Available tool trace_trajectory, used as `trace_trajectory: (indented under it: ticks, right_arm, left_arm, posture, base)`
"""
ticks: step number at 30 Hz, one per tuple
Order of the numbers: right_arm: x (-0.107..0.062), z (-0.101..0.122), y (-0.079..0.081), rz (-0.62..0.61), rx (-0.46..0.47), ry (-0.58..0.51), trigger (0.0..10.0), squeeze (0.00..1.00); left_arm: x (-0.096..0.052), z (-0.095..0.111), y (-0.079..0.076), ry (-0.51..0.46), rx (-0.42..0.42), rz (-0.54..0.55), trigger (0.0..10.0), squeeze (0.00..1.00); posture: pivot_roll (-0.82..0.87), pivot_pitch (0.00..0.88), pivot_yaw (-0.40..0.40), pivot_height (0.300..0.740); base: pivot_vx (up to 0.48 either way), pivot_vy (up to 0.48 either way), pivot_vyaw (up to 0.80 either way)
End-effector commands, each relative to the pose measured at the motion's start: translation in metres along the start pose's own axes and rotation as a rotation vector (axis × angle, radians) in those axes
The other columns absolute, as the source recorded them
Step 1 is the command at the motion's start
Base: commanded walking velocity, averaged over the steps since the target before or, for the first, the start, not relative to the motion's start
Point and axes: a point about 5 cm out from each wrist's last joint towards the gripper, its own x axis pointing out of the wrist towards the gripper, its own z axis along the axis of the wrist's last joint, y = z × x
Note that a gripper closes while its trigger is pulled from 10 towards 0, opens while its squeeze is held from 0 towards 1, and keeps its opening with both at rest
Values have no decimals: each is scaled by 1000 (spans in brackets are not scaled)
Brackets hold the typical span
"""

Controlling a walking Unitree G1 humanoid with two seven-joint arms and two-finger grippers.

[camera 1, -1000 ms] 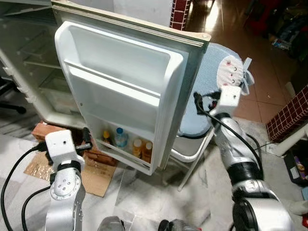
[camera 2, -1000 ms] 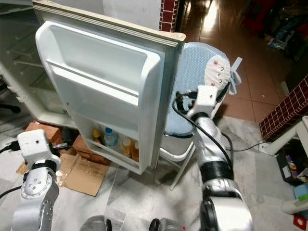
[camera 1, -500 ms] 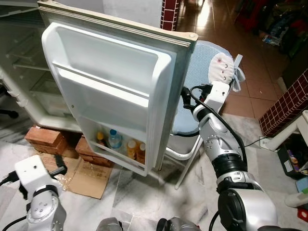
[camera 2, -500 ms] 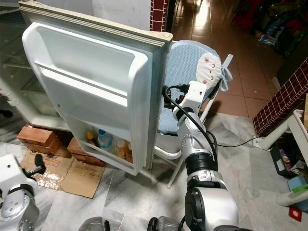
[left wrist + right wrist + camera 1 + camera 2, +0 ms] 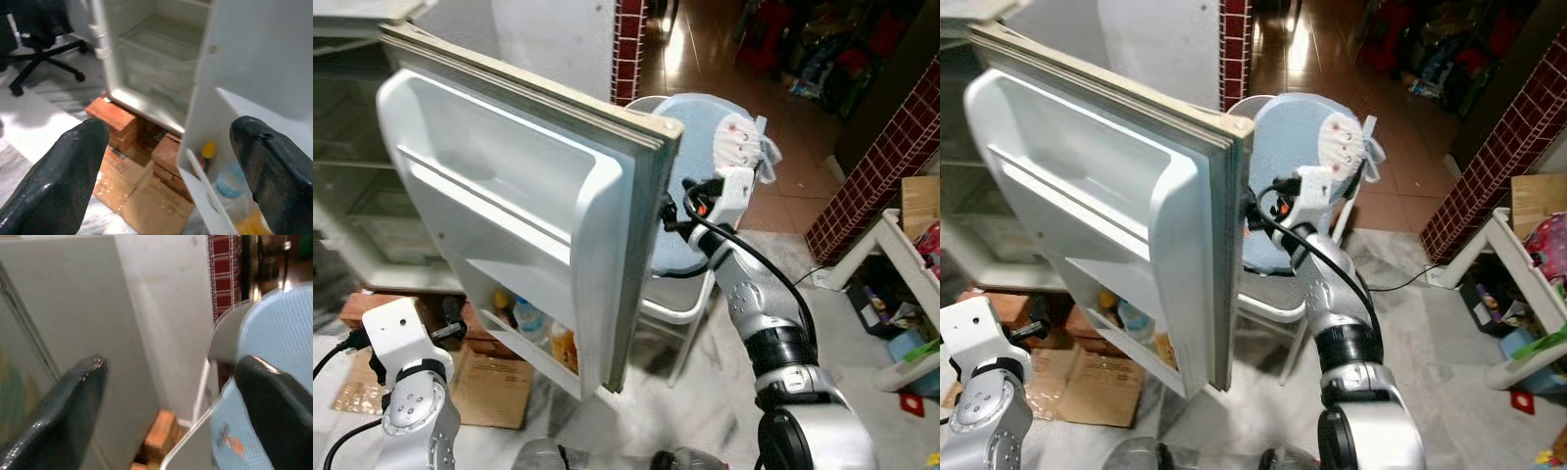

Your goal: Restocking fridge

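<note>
The white fridge door [image 5: 509, 176] stands open, its inner side towards me. Its lowest shelf holds a blue-capped bottle [image 5: 530, 321], a yellow-capped one [image 5: 209, 149] and an orange one [image 5: 563, 345]. The upper door shelves are bare. My right gripper [image 5: 674, 211] is behind the door's free edge, at its outer face, open with fingers spread wide [image 5: 171, 364]. My left gripper [image 5: 455, 331] hangs low beside the door's bottom shelf, open with nothing between its fingers [image 5: 168, 132]. The fridge body [image 5: 352, 196] at the left shows bare glass shelves.
A folding chair with a blue cushion [image 5: 705, 137] stands just behind the door and my right arm. Red bricks [image 5: 117, 117] prop up the fridge, with flattened cardboard [image 5: 494, 387] on the floor. An office chair base [image 5: 39, 54] is at far left; a brick wall [image 5: 871, 166] at right.
The door now shows more edge-on, swung round with my right gripper still at its outer face. The whole view has shifted too. My left arm sits lower than a second ago.
</note>
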Motion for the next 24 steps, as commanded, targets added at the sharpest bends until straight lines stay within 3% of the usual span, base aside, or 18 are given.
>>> trace_trajectory:
  ticks: [1,7,8,14,24]
  right_arm:
    - [5,7,9,26,-9,-17,10000,0]
    - [0,1,39,261,63,46,10000,0]
    - [-3,-3,42,295,39,69,10000,0]
    - [-10,-22,32,257,-102,161,10000,0]
    - [-18,-25,32,296,-92,209,10000,0]
  left_arm:
    - [0,1,0,-4,2,1,10000,0]
    - [0,0,-1,10,6,13,10000,0]
    - [1,0,-1,10,6,14,10000,0]
    - [1,1,-2,2,6,11,10000,0]
    - [2,2,-1,2,8,22,10000,0]
  posture:
    - [131,32,-39,740]
    - [133,32,-41,740]
    - [132,32,-43,740]
    - [130,30,-44,740]
    - [137,30,-45,740]
  base:
    - [0,480,0]
    - [0,480,0]
    - [0,480,0]
    - [0,480,0]
    - [0,479,0]
